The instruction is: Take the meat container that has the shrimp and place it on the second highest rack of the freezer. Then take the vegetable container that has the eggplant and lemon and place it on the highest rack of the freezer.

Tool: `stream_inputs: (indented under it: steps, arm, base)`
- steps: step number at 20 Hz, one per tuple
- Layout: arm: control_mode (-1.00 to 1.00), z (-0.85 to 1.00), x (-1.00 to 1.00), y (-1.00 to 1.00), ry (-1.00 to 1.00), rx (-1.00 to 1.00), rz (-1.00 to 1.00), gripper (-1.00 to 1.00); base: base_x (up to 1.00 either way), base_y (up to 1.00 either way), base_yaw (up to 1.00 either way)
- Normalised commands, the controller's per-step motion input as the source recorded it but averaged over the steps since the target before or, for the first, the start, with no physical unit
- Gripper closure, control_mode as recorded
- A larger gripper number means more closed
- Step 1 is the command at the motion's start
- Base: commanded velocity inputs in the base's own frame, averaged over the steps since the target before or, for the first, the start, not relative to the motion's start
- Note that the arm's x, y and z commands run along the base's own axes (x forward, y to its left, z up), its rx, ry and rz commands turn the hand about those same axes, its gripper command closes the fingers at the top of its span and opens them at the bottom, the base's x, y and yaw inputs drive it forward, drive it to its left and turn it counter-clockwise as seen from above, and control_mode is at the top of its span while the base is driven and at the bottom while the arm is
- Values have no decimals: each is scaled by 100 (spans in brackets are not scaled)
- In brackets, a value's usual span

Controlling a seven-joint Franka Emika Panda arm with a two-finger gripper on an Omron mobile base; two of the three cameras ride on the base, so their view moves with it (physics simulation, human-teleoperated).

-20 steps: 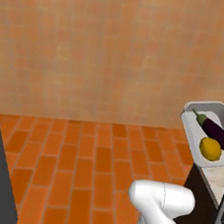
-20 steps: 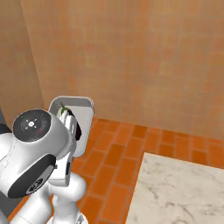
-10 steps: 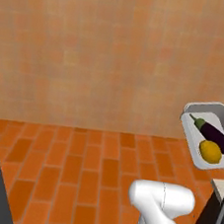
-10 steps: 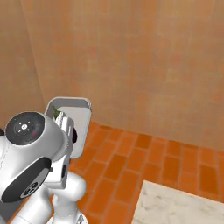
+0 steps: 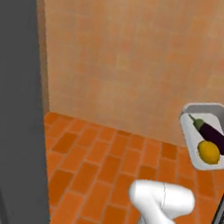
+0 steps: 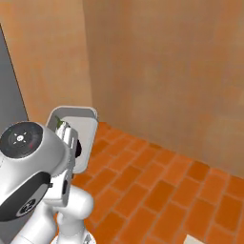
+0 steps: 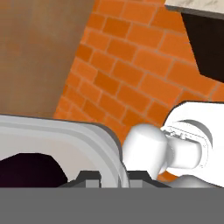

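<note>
Here we carry the tray point(image 5: 206, 136), its rim pinched between shut fingers point(image 7: 89, 178), eggplant point(image 5: 212, 137) lengthwise, freezer body point(image 5: 10, 106) to our left.

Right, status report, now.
Pincer shut on tray rim. Eggplant and lemon inside, tray held up off the floor. Dark panel on the left, freezer racks unseen.

I see orange brick floor point(image 5: 102, 167) below hand, tan wall point(image 5: 135, 57) ahead, dark grey door panel point(image 5: 14, 97) far left.
</note>
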Motion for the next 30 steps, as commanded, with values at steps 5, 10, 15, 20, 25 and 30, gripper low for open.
stream_inputs:
  steps: [5,10,15,20,25,30]
  arm:
    - [100,0,0,0,0,0,0,100]
    - [100,0,0,0,0,0,0,100]
    - [100,0,0,0,0,0,0,100]
    - [100,0,0,0,0,0,0,100]
    - [100,0,0,0,0,0,0,100]
    - [100,0,0,0,0,0,0,100]
  base:
    - [-2,3,57]
    - [-6,0,55]
    - [34,-7,50]
    - [96,-4,39]
    - [7,-20,53]
    - [0,-19,50]
